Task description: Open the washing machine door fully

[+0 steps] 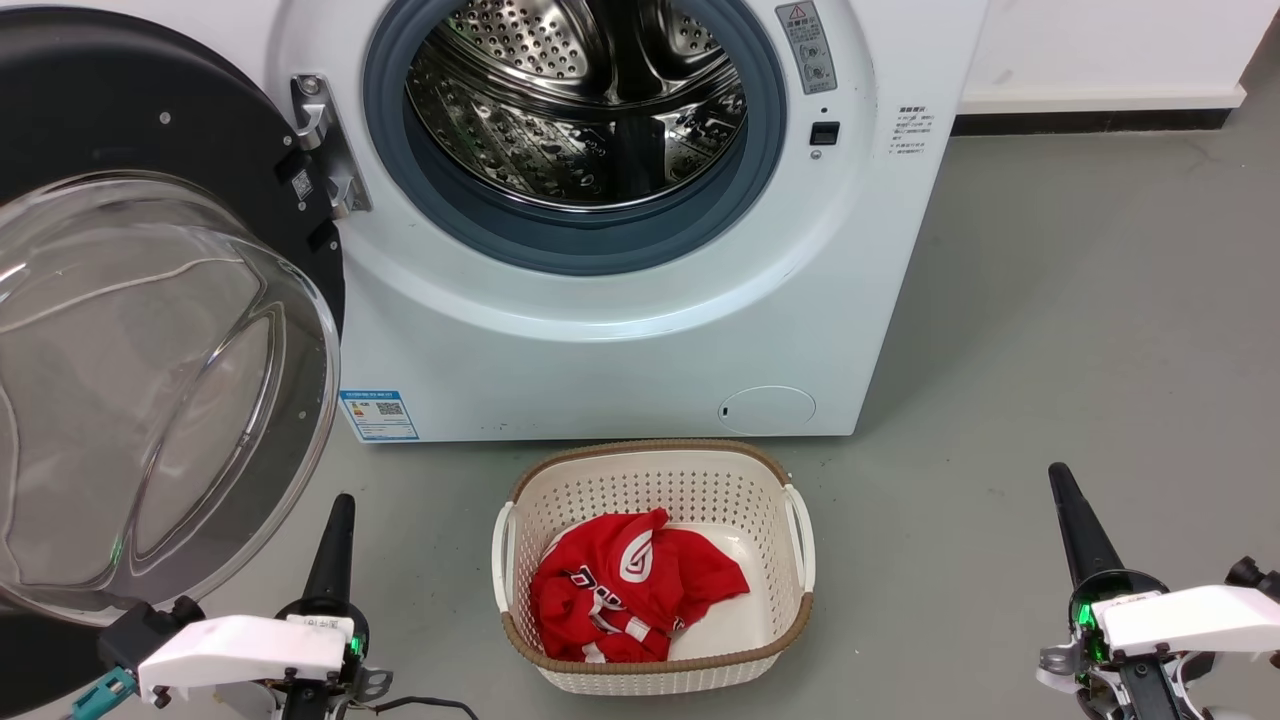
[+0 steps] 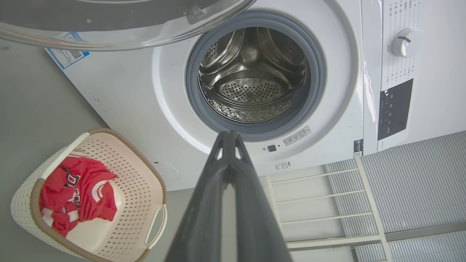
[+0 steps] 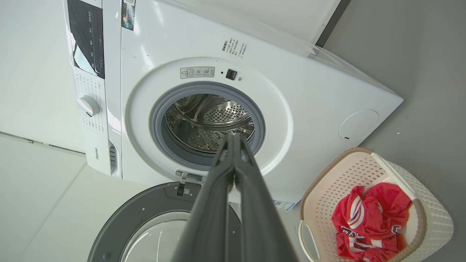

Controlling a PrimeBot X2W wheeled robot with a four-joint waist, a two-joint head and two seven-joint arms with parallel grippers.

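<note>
Black ring and clear glass bowl together make up the washing machine door (image 1: 160, 380). It hangs just to the outer side of your left gripper (image 1: 343, 505), a little ahead of it, with the bowl's rim close beside the finger. From the head view it looks apart rather than touching. That gripper has its two fingers pressed together with nothing between them, and the left wrist view shows the tips meeting. Your right gripper (image 1: 1058, 478) is pinched closed and empty too, and it sits well apart from the door, across the laundry basket (image 1: 650, 452). The hinge (image 1: 325, 150) is ahead of the left gripper, on the washing machine (image 1: 620, 340) at the near edge of the drum opening (image 1: 590, 110). The door therefore turns about an upright axis there, with its free edge swung out toward you. It already stands wide, but you cannot tell whether it has reached its stop. If any travel is left, it runs outward, away from the left gripper's outer side. Your left arm is clearly the nearer one for that push.
</note>
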